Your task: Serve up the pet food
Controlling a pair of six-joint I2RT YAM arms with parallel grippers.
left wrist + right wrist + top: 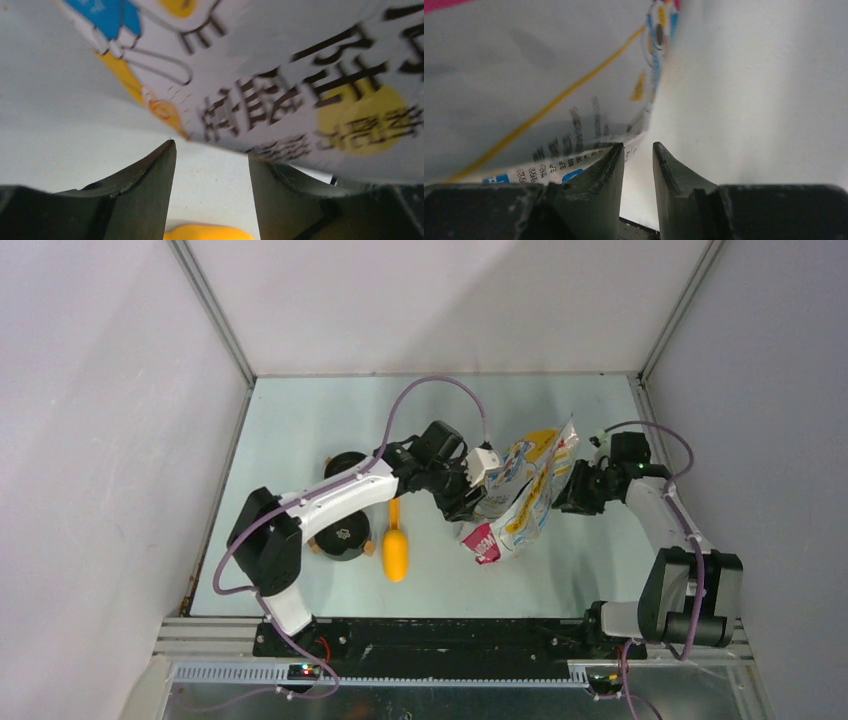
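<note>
On the counter (300, 410), right of middle: a printed bag (520, 495), upright and crumpled, mouth toward the far wall. Flanked on both sides. At its left face, the left pincer (470, 500); at its right edge, the right pincer (568, 495).

From the left wrist: left pincer (210, 150) spread wide, bare counter (210, 185) in the gap, bag (280, 75) lying across and beyond both tips, not clamped between them. Below the gap, a sliver of the orange scoop (207, 232).

From the right wrist: right pincer (638, 146) narrow, a thin slit of light between the jaws, nothing caught in it; bag (524, 90) edge just at the tip of one finger (606, 170) (touching or merely close, cannot tell).

Left of the bag, flat on the counter: orange scoop (396, 550). Further left, partly under the left arm: two black dishes (347, 460), contents unreadable.

Whereabouts of the pet food: cannot tell, no kibble visible in any view.
</note>
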